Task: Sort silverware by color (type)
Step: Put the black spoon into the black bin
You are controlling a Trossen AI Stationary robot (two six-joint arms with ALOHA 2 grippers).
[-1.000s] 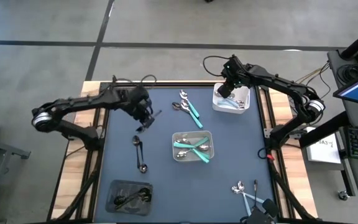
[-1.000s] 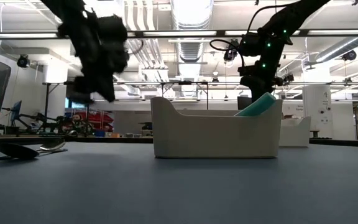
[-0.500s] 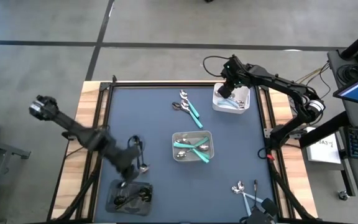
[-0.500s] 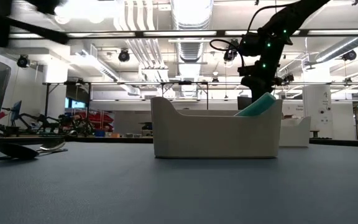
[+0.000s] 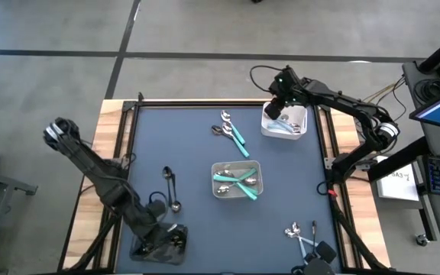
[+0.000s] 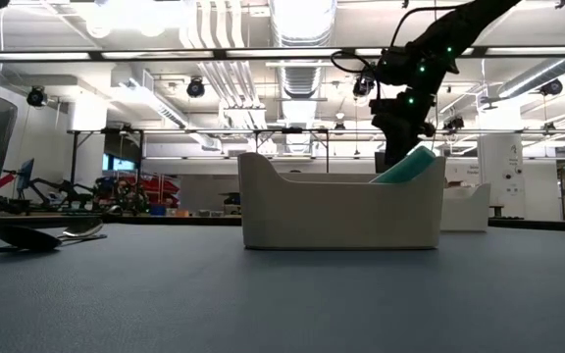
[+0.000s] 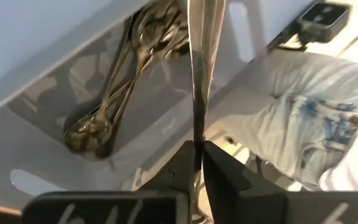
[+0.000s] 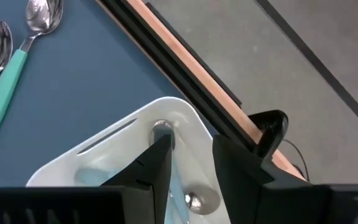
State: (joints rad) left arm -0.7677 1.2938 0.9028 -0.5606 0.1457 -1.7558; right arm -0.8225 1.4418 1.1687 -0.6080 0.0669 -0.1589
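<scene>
Sorting is well underway but not finished. The left hand (image 7: 194, 163) is over the dark tray (image 5: 140, 246) at the bench's near left corner, its fingers pinching the handle of a black utensil (image 7: 199, 68) that hangs above the black pieces already lying in that tray; I judge this piece is about to be dropped in. The right hand (image 8: 188, 167) hovers spread over the white tray (image 5: 305, 126) at the far right, which holds pale-blue-handled pieces; it grips nothing.

The grey tray (image 5: 218, 168) at centre already holds several teal-handled pieces.

Still loose on the blue bench (image 5: 189, 145):
- two teal-handled spoons (image 5: 231, 130) near the far edge;
- two black spoons (image 5: 171, 187) at left centre;
- a small cluster of silverware (image 5: 300, 235) at the near right edge.
</scene>
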